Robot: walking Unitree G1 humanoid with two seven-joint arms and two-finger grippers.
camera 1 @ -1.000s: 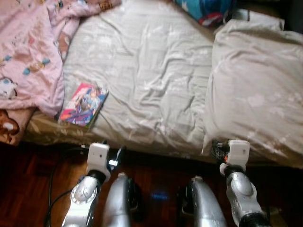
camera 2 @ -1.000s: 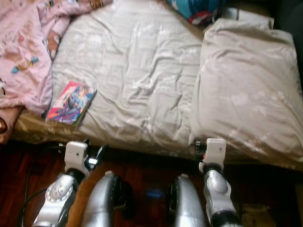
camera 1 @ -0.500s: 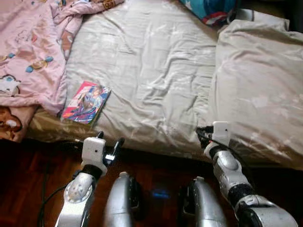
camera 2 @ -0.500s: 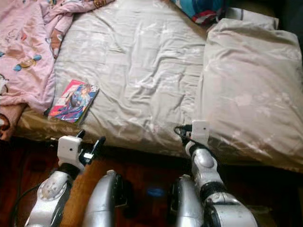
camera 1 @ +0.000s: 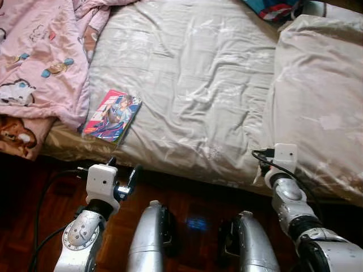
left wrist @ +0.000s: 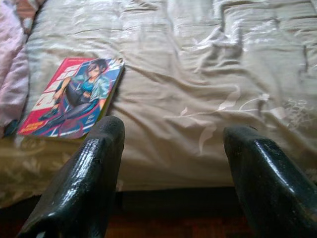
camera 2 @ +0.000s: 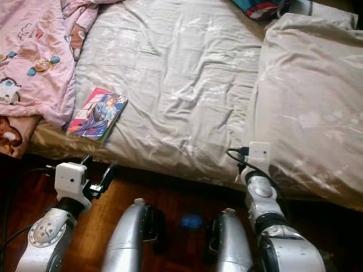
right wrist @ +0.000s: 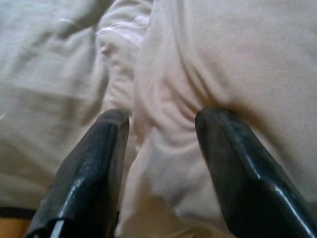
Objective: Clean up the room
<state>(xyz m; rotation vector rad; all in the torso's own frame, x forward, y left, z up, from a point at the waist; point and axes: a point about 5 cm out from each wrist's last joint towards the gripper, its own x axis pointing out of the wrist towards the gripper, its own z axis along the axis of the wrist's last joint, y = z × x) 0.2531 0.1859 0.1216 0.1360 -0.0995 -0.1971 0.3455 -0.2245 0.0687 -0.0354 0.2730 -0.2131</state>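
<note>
A colourful comic book (camera 1: 112,115) lies flat near the front left of the bed's grey sheet (camera 1: 198,73). My left gripper (camera 1: 123,170) hovers over the floor just short of the bed's edge, open and holding nothing. The left wrist view has the book (left wrist: 69,96) ahead, beyond one finger. A beige pillow lies on the bed's right side. My right gripper (right wrist: 163,116) is at its near corner, open, with a fold of the pillowcase (right wrist: 223,59) between the fingers.
A pink printed blanket (camera 1: 39,56) is heaped on the bed's left side and hangs over its edge. A blue and red item (camera 1: 278,8) lies at the back. Dark wooden floor (camera 1: 193,204) runs in front, with a black cable (camera 1: 45,187) at left.
My right arm has come down a little at the pillow's corner. The left gripper stays much where it was. The whole view has shifted a little.
</note>
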